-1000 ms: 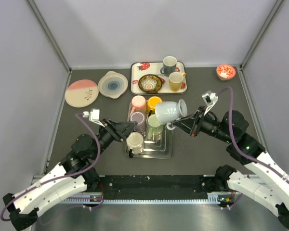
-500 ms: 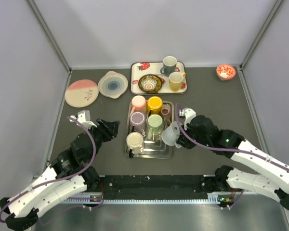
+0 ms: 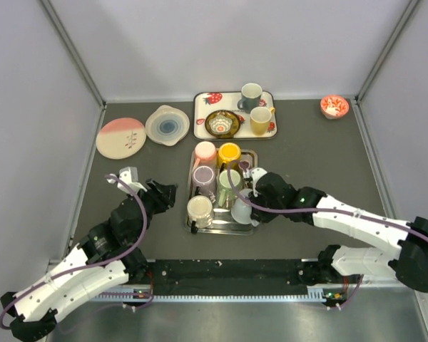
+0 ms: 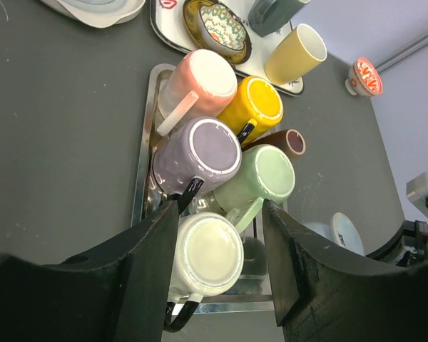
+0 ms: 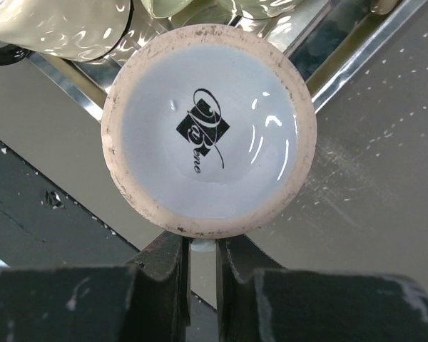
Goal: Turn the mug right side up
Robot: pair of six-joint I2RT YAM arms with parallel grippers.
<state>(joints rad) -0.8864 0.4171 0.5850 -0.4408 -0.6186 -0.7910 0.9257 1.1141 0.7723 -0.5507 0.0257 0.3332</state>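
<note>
The pale blue mug (image 3: 240, 211) is at the front right corner of the metal tray (image 3: 221, 229). Its base is turned up, and the printed bottom (image 5: 208, 128) fills the right wrist view. My right gripper (image 3: 254, 201) is shut on the mug's handle (image 5: 203, 246), which is pinched between the two fingers below the base. I cannot tell whether the mug rests on anything. My left gripper (image 3: 165, 193) hangs open left of the tray with nothing in it. In the left wrist view its fingers frame a cream mug (image 4: 207, 253), and the pale blue mug (image 4: 339, 231) shows to the right.
The tray holds upside-down mugs: pink (image 3: 205, 152), yellow (image 3: 229, 152), purple (image 3: 203, 177), green (image 3: 230, 180) and cream (image 3: 199, 210). Behind it a patterned tray (image 3: 200, 127) carries a bowl and two upright mugs. Two plates (image 3: 120, 137) lie back left and a small red bowl (image 3: 334, 107) back right.
My right arm has brought the mug down from above the tray to its front right corner, with the base now turned up. My left gripper has drawn back to the left, away from the cream mug.
</note>
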